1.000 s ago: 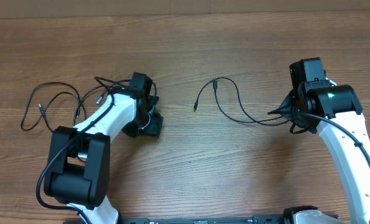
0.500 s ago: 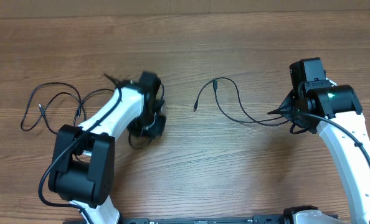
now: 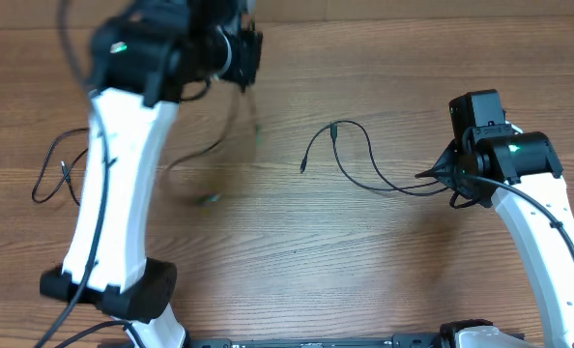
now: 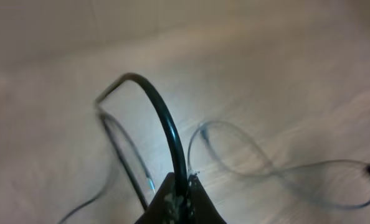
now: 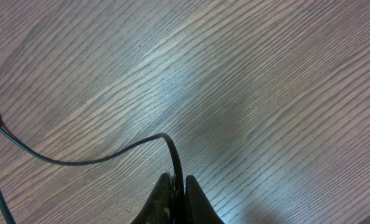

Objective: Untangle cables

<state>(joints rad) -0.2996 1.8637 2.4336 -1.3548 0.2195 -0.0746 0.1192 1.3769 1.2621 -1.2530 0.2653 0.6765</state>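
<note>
Left claw point(image 4: 180, 190) clenched on a black cable point(image 4: 167, 119), held high over the far left of the surface point(image 3: 297, 261). Cable arching out of the tips, then dropping toward the wood as a blurred hanging strand. Height probably chosen so the cable's own weight draws it out of whatever it crosses below. Blurred in both views, so reading tentative.

Other loops point(image 3: 45, 159) lying flat at the left edge of the surface, partly hidden behind the left arm. Cannot tell whether any of them is caught on the hanging strand.

Right claw point(image 5: 175, 186) pinched shut on the near end of a second cable point(image 5: 172, 152), low over the right side. From the tips, that cable running left in an open curve, plug ends lying toward the middle, well apart from the left group. One crossing seen in it. Looks already separated, with the grip likely serving as an anchor to keep it out of the way.

Judged partway done: one cable clear on the right, one in the air, the rest to sort on the left.
</note>
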